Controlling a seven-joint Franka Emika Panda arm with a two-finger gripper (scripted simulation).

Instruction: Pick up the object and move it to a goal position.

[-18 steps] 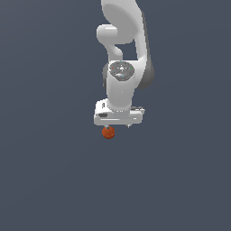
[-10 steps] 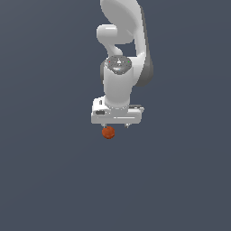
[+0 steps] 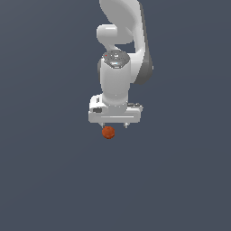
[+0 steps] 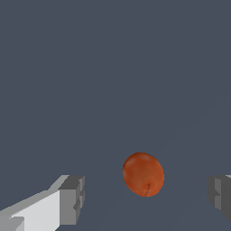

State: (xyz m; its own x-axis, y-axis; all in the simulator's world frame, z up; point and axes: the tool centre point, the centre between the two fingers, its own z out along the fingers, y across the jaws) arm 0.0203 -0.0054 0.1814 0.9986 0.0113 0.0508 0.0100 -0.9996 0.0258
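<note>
The object, a small orange-red ball (image 3: 108, 132), rests on the dark grey floor just below the white hand in the exterior view. My gripper (image 3: 114, 125) hangs over it pointing down, its short fingertips ending just above the ball's top. In the wrist view the ball (image 4: 143, 174) lies in the gap between the two grey fingertips (image 4: 72, 198), closer to the middle than to either one and touching neither. The gripper (image 4: 145, 196) is open, with a gap far wider than the ball.
A plain dark grey floor (image 3: 180, 180) fills both views. The white arm (image 3: 122, 40) rises behind the hand toward the upper edge of the exterior view.
The hand has shifted slightly toward the exterior view's left and squared up over the ball. The ball has stayed in place.
</note>
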